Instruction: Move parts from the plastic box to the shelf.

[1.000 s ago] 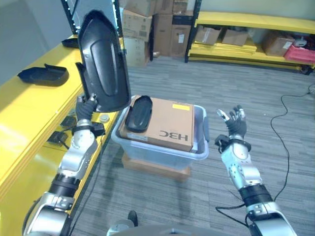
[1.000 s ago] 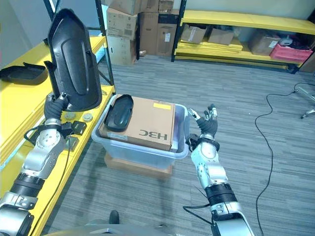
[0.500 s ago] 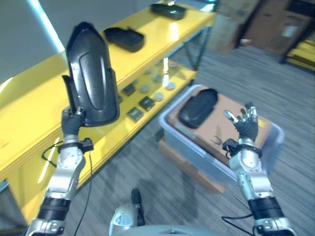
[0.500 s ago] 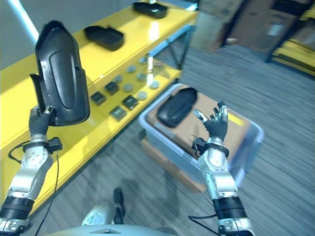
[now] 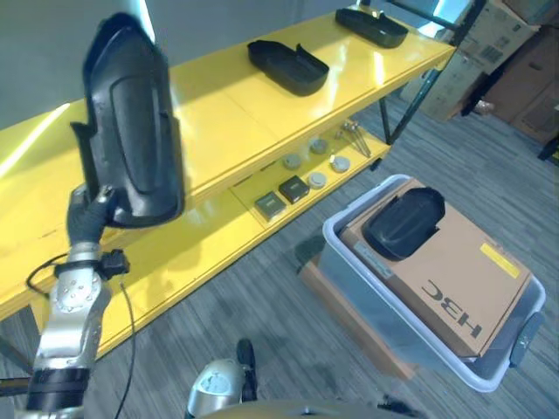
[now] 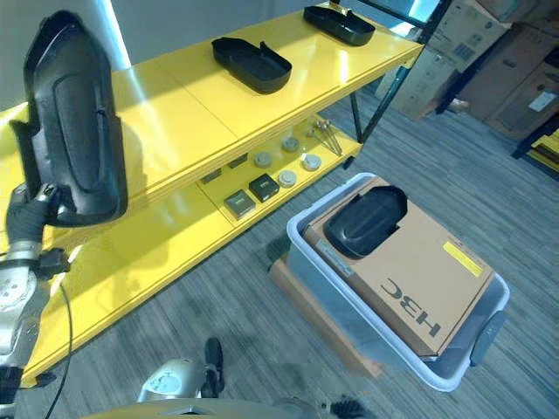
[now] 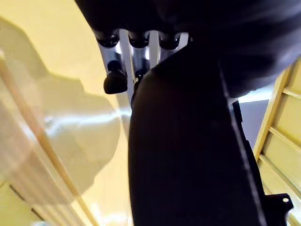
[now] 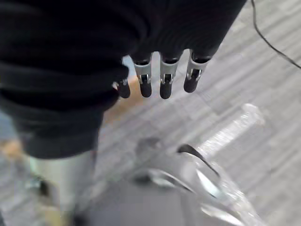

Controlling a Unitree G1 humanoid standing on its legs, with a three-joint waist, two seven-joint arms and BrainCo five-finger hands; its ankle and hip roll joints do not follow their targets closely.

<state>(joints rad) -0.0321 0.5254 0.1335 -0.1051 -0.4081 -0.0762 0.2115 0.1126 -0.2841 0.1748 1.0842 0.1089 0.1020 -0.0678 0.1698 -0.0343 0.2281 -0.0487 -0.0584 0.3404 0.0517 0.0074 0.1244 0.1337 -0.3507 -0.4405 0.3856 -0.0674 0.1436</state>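
My left hand [image 5: 87,220] is shut on the lower end of a large black plastic part [image 5: 131,122] and holds it upright in front of the yellow shelf [image 5: 231,118]. In the left wrist view its fingers [image 7: 136,52] lie curled against the part [image 7: 188,150]. A second black part [image 5: 403,223] lies on a cardboard box [image 5: 463,279] inside the translucent plastic box [image 5: 393,314] on the floor at the right. Two black parts [image 5: 288,65] [image 5: 371,26] rest on the shelf's top tier. My right hand [image 8: 162,80] hangs over the floor with straight fingers and nothing in it.
The shelf's lower tier [image 5: 201,244] carries several small discs and dark blocks [image 5: 293,188]. The plastic box stands on a flat brown base [image 5: 332,297]. Stacked cardboard boxes [image 5: 524,52] stand at the far right behind the shelf's black post.
The camera has swung left toward the shelf, so the plastic box now lies at the right. My left hand still holds the black part upright. My right hand has dropped out of the eye views.
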